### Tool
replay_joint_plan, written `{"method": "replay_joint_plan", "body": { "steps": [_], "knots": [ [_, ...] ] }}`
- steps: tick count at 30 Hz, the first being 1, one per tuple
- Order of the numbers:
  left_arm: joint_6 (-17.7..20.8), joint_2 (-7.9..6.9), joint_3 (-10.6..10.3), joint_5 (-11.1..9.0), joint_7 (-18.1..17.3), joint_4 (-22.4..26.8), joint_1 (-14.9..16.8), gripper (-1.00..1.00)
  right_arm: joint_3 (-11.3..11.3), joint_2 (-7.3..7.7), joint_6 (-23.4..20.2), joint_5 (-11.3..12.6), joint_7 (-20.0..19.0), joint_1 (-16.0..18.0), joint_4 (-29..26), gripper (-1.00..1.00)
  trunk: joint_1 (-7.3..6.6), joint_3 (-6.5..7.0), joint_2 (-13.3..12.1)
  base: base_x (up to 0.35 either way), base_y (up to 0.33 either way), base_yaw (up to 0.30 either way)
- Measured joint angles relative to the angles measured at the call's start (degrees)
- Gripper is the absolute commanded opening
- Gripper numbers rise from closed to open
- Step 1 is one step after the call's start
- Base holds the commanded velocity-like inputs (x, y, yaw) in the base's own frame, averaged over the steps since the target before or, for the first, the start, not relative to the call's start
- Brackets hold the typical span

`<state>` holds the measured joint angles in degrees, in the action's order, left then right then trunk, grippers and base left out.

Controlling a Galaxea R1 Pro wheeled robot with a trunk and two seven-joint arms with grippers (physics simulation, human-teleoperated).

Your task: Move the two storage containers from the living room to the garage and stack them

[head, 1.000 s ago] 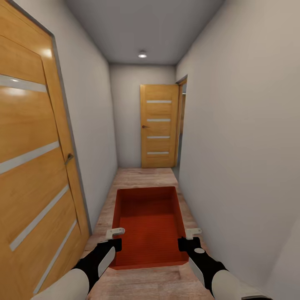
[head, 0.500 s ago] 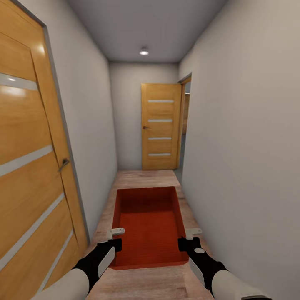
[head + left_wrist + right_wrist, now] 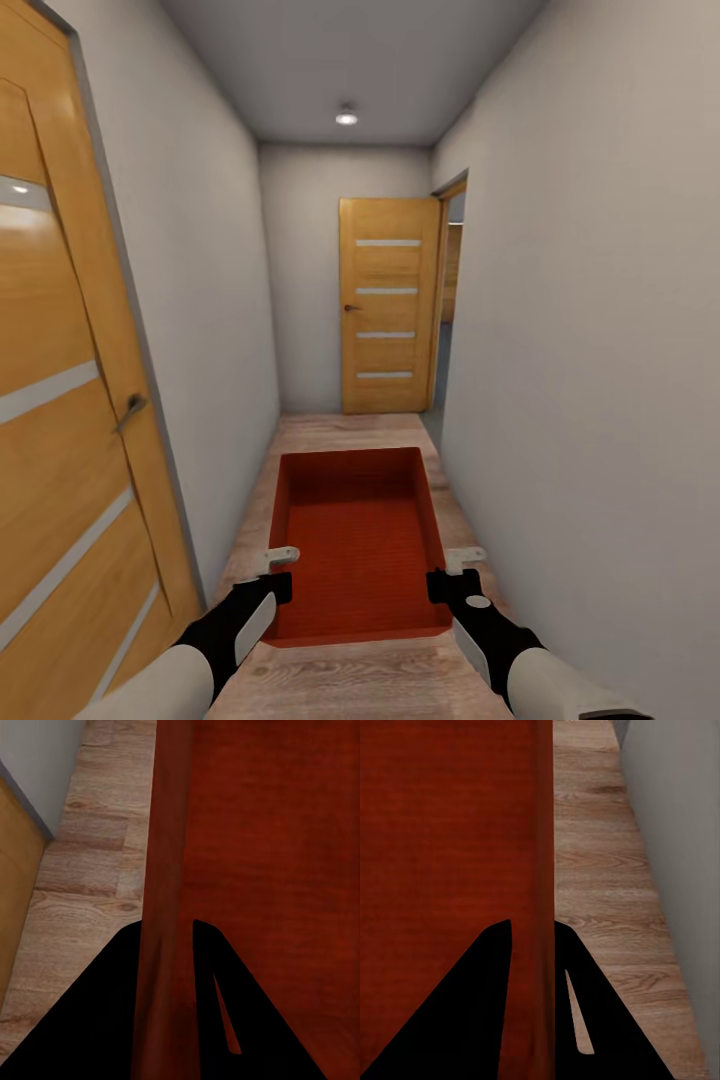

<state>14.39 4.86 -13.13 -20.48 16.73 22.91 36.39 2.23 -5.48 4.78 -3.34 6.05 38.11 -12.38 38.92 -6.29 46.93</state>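
One orange-red storage container (image 3: 355, 540) hangs in front of me over a light wood plank floor, carried between both arms in a narrow corridor. My left gripper (image 3: 278, 580) is shut on the container's left wall (image 3: 166, 907), one finger on each side of it. My right gripper (image 3: 450, 578) is shut on the right wall (image 3: 544, 870) in the same way. The container is open-topped with nothing inside.
White walls close in on both sides. A wooden door with frosted strips (image 3: 60, 400) stands close at my left. Another such door (image 3: 388, 305) is at the corridor's far end, with an open doorway (image 3: 450, 300) just right of it.
The camera has advanced down the corridor: the left door has slid further out of frame and the far door looms slightly larger. Both grippers keep their hold on the container.
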Motion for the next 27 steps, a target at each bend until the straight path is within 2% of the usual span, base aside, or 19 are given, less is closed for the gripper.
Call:
{"method": "replay_joint_plan", "body": {
  "steps": [27],
  "knots": [
    [0.01, 0.06, -0.03, -0.03, 0.11, 0.00, 0.00, -1.00, 0.03, 0.08, 0.00, 0.06, -0.13, 0.00, 0.00, -1.00, 0.00, 0.00, -0.01, 0.326, 0.000, 0.000]
  ]
}}
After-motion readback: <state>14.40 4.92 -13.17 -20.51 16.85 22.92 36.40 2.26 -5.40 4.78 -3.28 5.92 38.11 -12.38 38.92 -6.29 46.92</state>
